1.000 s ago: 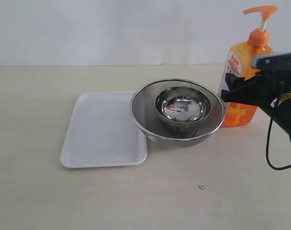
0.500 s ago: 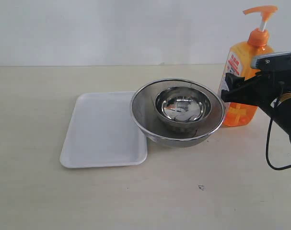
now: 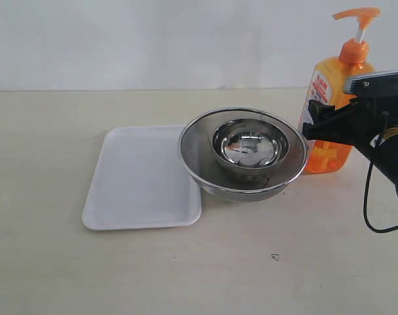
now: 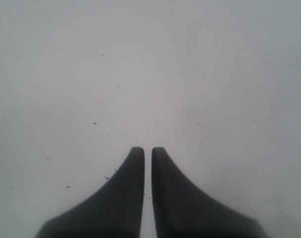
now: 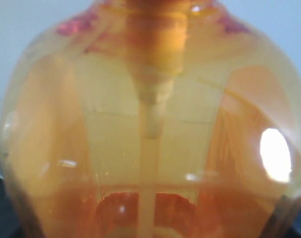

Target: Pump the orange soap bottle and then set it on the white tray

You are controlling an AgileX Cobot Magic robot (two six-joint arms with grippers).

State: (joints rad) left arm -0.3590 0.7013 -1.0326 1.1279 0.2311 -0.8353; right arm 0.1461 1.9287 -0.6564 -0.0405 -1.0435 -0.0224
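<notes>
Near the right edge of the surface, the right gripper (image 3: 317, 125) clamps the orange soap bottle (image 3: 330, 156); carried low toward the white tray (image 3: 139, 177), it may strike the steel bowls (image 3: 202, 154) standing between.

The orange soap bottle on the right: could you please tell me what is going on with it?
The right gripper clasps the orange soap bottle around its body. The bottle stands upright on the table, next to two nested steel bowls, with its pump head raised. The white tray lies on the bowls' other side, and the bottle is not yet on it. The left gripper is shut and held high, facing a blank wall.
</notes>
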